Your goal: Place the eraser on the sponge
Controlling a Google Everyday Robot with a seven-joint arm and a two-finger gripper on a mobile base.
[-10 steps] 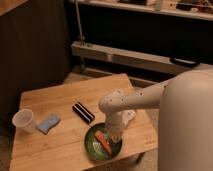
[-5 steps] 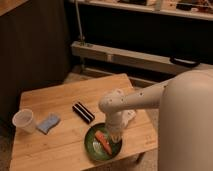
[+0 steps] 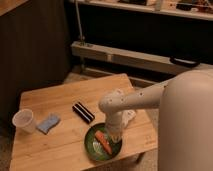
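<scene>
The eraser (image 3: 83,112), a black oblong block with pale stripes, lies near the middle of the wooden table (image 3: 50,95). The sponge (image 3: 48,123), a flat light-blue pad, rests to its left, apart from it. My gripper (image 3: 115,137) points down at the end of the white arm (image 3: 130,102), over the right side of a green plate (image 3: 95,145), to the right of and nearer than the eraser. It holds neither the eraser nor the sponge.
A translucent white cup (image 3: 23,120) stands at the table's left edge, beside the sponge. The green plate holds an orange carrot-like item (image 3: 104,142). A white object (image 3: 129,117) lies behind the arm. A dark wall and a metal rail (image 3: 125,56) run behind the table.
</scene>
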